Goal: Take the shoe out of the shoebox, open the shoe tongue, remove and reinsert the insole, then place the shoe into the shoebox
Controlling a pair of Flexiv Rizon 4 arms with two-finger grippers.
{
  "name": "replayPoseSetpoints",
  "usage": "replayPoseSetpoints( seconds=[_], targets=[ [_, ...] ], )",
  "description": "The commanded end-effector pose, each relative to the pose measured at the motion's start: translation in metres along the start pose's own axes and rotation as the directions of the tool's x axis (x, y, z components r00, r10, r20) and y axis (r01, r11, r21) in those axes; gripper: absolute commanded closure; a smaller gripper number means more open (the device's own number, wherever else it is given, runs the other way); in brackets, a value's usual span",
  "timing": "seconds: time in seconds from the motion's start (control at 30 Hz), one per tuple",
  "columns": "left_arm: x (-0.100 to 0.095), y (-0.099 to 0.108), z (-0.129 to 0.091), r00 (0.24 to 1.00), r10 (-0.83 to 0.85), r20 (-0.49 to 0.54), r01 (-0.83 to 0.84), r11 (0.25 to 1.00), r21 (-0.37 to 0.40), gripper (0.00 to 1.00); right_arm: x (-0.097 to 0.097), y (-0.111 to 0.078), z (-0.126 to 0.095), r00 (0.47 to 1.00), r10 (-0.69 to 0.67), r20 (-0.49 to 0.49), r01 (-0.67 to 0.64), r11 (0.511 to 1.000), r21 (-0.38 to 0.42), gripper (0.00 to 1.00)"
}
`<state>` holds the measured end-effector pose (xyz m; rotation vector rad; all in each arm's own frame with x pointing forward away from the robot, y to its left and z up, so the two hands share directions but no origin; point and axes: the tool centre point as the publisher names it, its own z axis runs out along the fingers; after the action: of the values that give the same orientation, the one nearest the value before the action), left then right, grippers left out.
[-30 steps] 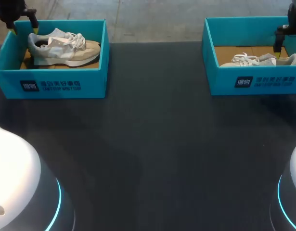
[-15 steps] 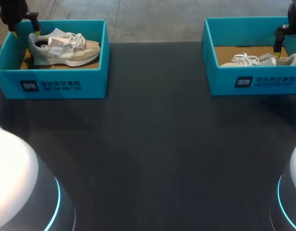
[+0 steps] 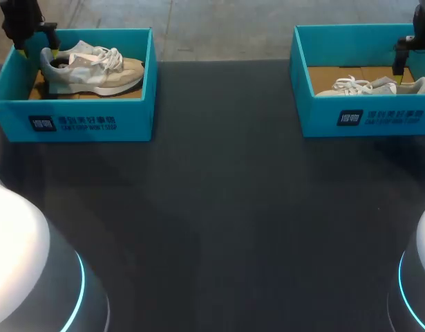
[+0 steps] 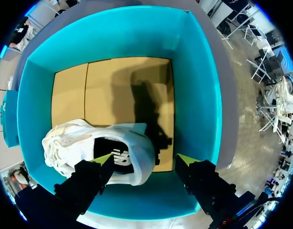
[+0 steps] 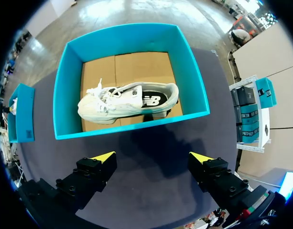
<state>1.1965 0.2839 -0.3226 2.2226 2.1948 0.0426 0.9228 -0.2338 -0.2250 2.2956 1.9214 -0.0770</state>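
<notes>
A grey and beige sneaker (image 3: pixel 91 69) stands upright in the left teal shoebox (image 3: pixel 81 119). My left gripper (image 3: pixel 37 45) hangs open over the shoe's heel at the box's far left corner. In the left wrist view the left gripper (image 4: pixel 145 160) straddles the white heel (image 4: pixel 113 152) inside the box (image 4: pixel 203 95) without touching it. A second pale sneaker (image 3: pixel 371 86) lies in the right teal shoebox (image 3: pixel 364 117). My right gripper (image 3: pixel 404 59) hovers open at that box's right end. In the right wrist view the right gripper (image 5: pixel 152 157) is well above the sneaker (image 5: pixel 127 101) and box (image 5: pixel 65 86).
Both boxes stand at the table's far edge, one at each end. Dark tabletop (image 3: pixel 219 207) stretches between and in front of them. Cardboard floor (image 4: pixel 113 90) shows in the left box beyond the shoe.
My left gripper has come down slightly, closer over the shoe's heel. The right arm and both shoes have not moved.
</notes>
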Motion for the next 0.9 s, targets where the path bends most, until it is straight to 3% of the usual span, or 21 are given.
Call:
replayPoseSetpoints(
  seconds=[0.03, 0.57, 0.9],
  targets=[
    [0.001, 0.012, 0.009, 1.0, -0.004, -0.002, 0.004, 1.0, 0.023, 0.16, 0.0, -0.001, 0.0, 1.0, 0.001, 0.0, -0.001, 1.0, -0.001, 0.0],
    [0.001, 0.019, 0.025, 1.0, -0.024, -0.02, 0.025, 0.999, 0.048, 0.22, 0.0, -0.001, 0.0, 1.0, 0.001, 0.0, -0.001, 1.0, -0.001, 0.0],
    [-0.001, 0.019, 0.032, 0.999, -0.014, -0.031, 0.016, 0.998, 0.064, 0.19, 0.0, -0.001, 0.0, 1.0, 0.001, 0.0, -0.001, 1.0, -0.001, 0.0]
  ],
)
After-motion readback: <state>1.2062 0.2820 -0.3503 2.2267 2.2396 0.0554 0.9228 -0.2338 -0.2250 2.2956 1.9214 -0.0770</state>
